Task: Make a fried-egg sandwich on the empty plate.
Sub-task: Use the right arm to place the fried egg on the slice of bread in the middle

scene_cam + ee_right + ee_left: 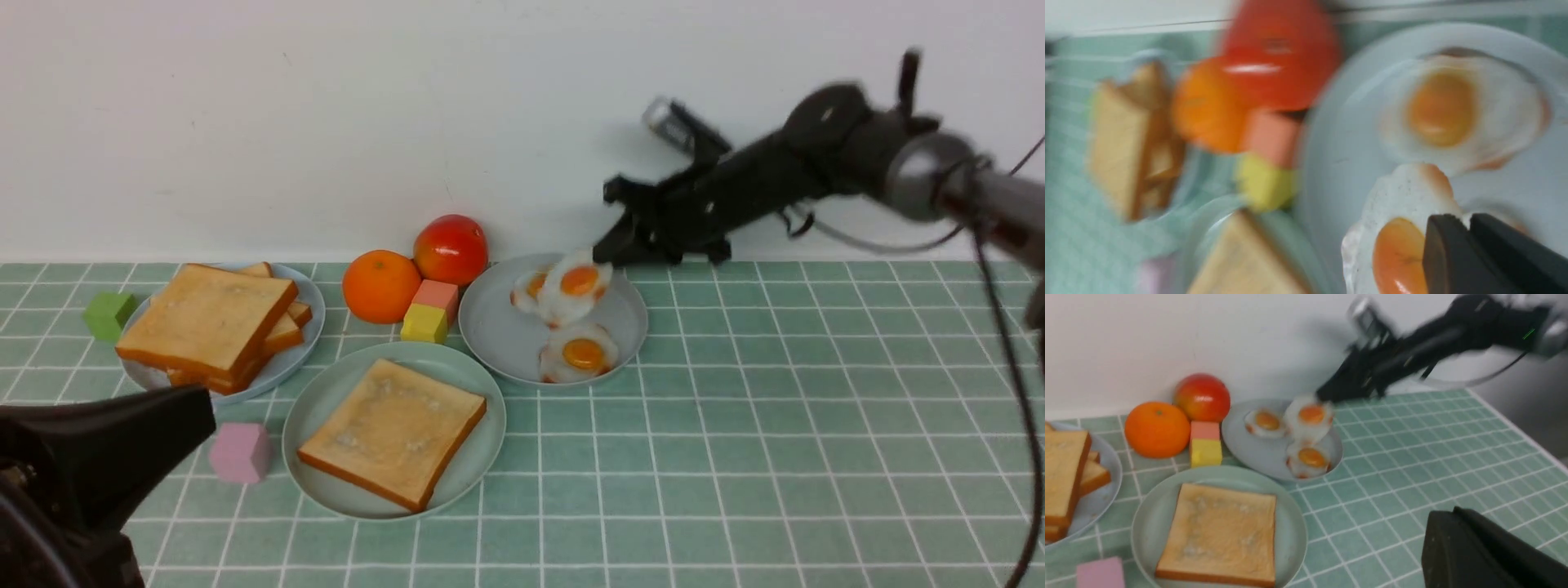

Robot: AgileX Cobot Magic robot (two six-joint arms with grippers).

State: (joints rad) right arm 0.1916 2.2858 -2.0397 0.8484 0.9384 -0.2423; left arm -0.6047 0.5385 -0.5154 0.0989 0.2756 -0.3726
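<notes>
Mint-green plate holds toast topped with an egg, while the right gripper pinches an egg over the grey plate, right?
No: front view shows the toast slice on the mint-green plate bare. The right gripper does pinch a fried egg over the grey plate.

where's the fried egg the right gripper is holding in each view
front view: fried egg at the right gripper tip, over the grey plate far side.
left wrist view: fried egg over the grey plate, just below the right gripper.
right wrist view: fried egg close up, pinched in the right gripper.
shared landmark: the yellow block beside the grey plate.
</notes>
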